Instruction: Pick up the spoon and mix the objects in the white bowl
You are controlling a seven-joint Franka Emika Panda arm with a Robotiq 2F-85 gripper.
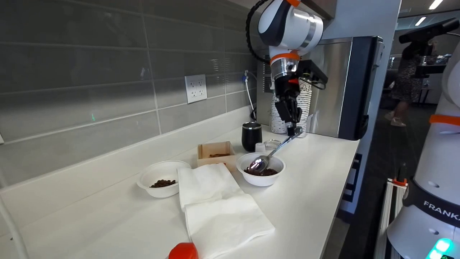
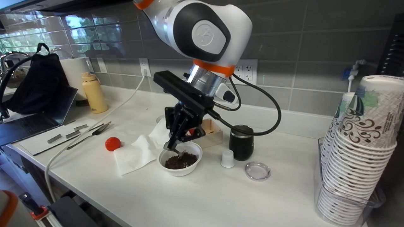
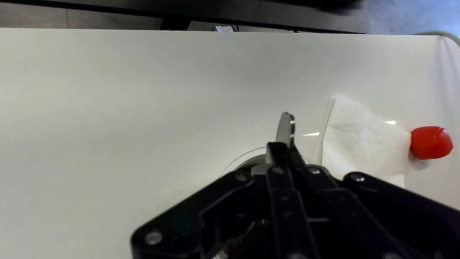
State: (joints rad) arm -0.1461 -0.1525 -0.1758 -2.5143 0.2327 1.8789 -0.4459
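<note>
My gripper [image 1: 293, 130] is shut on the handle of the silvery spoon [image 1: 259, 164], and it also shows in an exterior view [image 2: 174, 149] over the white bowl [image 2: 178, 172]. The spoon slants down, its head inside that white bowl [image 1: 261, 181] over the heap of reddish-brown objects [image 1: 269, 172]. Whether the head touches them is unclear. The objects also show in an exterior view [image 2: 182, 161]. In the wrist view the spoon's handle end [image 3: 285, 128] sticks out past my fingertips [image 3: 283, 153]; the bowl is mostly hidden behind the gripper.
Another white bowl [image 1: 144, 180] with a smaller brown heap stands beside white paper towels [image 1: 226, 216]. A wooden box [image 1: 215, 162], black tumbler [image 2: 241, 143], small white cup [image 2: 227, 158], clear lid [image 2: 258, 171] and red object [image 2: 112, 144] are nearby. Stacked paper cups [image 2: 356, 157] stand farther along.
</note>
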